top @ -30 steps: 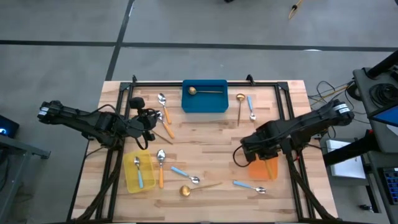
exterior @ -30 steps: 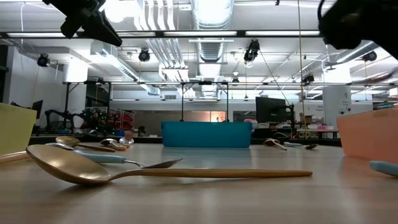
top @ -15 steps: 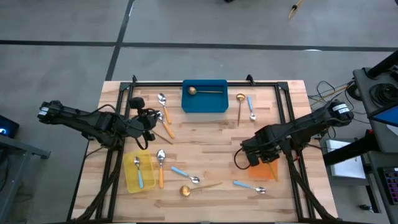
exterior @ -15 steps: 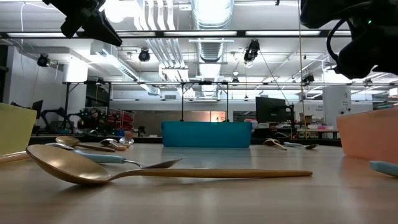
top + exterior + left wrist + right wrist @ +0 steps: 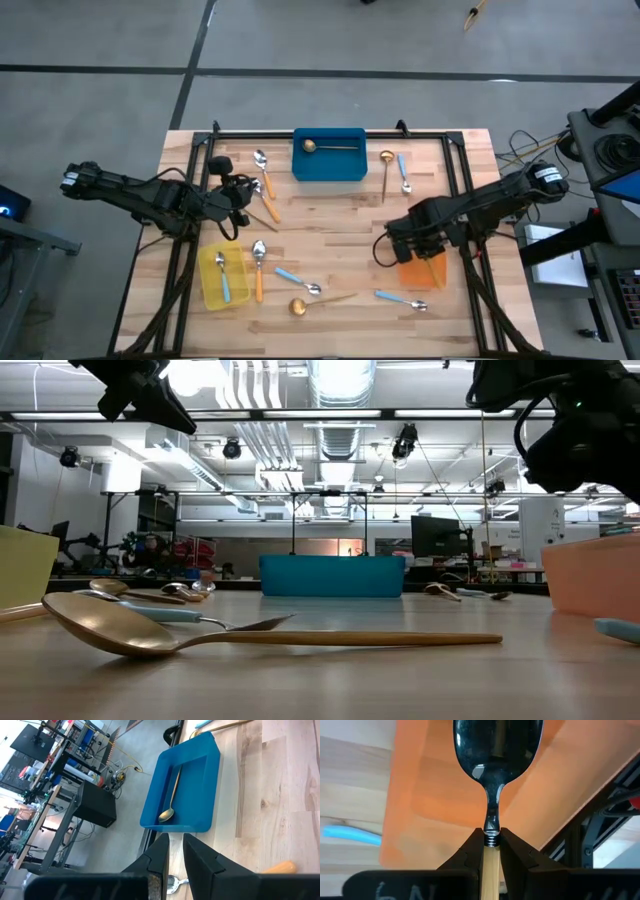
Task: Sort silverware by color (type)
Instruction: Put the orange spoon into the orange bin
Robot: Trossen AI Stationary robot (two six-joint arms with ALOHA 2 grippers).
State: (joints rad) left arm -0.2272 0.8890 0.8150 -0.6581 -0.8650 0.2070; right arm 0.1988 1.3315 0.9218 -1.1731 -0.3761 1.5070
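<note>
My right gripper (image 5: 408, 248) hangs over the orange bin (image 5: 426, 273), shut on a spoon with a silver bowl (image 5: 497, 745) and a pale tan handle. My left gripper (image 5: 247, 197) hovers shut and holding nothing above the table's left half, next to two orange-handled spoons (image 5: 264, 172). The blue bin (image 5: 329, 165) at the far edge holds a gold spoon (image 5: 171, 795). The yellow bin (image 5: 222, 277) holds a blue-handled spoon. Loose spoons lie flat on the table: gold (image 5: 386, 170), blue-handled (image 5: 403, 172), and several near the front (image 5: 300, 285). My right gripper pinches the spoon's pale tan handle at its bowl end (image 5: 490, 852) between the two fingers. The handle runs back along the fingers and the bowl sticks out past their tips. The fingers slant steeply down, and the bowl hangs over the orange bin's inside (image 5: 430, 795).
A black metal frame (image 5: 330, 133) runs along the table's far edge and down both sides. A blue-handled spoon (image 5: 400, 298) lies just in front of the orange bin. Bare wood lies in the table's middle (image 5: 330, 230).
My right gripper has sunk toward the orange bin with the spoon still in its hold, shifting slightly toward the table's left. Nothing on the table has moved.
</note>
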